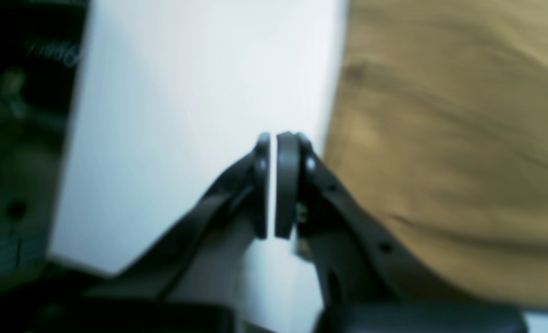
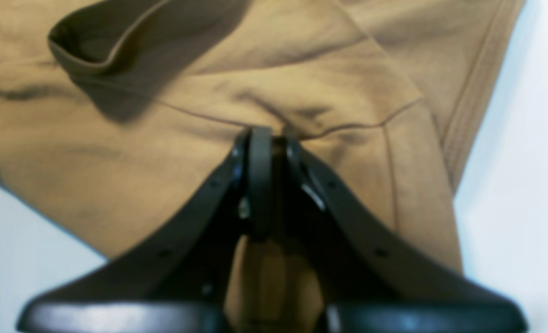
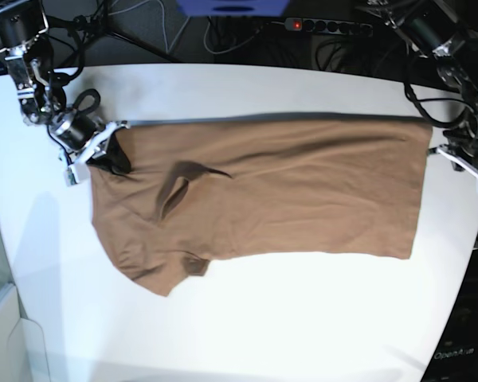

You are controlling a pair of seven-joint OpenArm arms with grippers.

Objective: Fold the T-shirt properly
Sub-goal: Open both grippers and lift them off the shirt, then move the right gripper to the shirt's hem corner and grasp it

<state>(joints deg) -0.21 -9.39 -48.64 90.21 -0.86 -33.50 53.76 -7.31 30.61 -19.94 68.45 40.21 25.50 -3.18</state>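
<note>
Soft tan T-shirt (image 3: 303, 191), creased, spread across smooth white table (image 3: 247, 318). Right gripper (image 2: 268, 138) clamped on bunched cloth. Left gripper (image 1: 274, 185) pressed together over bare table, empty.

T-shirt (image 3: 287, 191) flat on table (image 3: 303, 318); right gripper (image 3: 103, 155) on one end, left gripper (image 3: 454, 155) beside other.

Left fingers (image 1: 274, 185) closed, empty; right fingers (image 2: 261, 180) pinched.

Base view looks down from overhead; wrist views sit close, somewhat blurred, sharing the T-shirt (image 3: 263, 191)
</note>
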